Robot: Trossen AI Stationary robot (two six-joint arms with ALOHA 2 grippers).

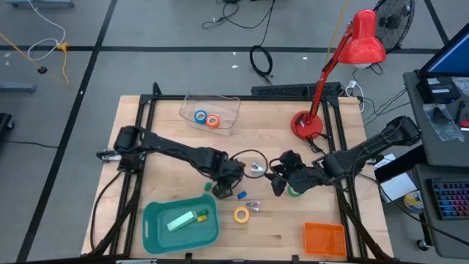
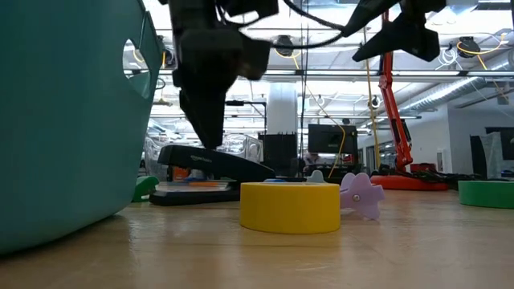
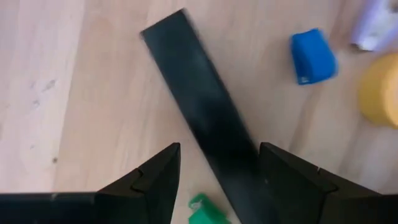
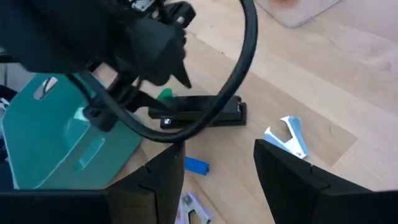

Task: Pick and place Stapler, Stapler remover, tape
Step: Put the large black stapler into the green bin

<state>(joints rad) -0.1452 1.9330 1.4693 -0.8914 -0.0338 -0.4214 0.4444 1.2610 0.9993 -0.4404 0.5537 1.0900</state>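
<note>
While a blue block (image 3: 313, 56), a green bit (image 3: 205, 213) and a yellow tape roll (image 2: 290, 206) are crowding it mid-bench, the black stapler (image 3: 205, 118) is lying flat between the left gripper's (image 3: 219, 177) parted fingers, and the right gripper (image 4: 217, 177) is hanging open nearby.

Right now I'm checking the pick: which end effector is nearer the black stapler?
Left. The left end effector hangs open right over the stapler, fingers straddling it; the right end effector waits off to one side.
</note>
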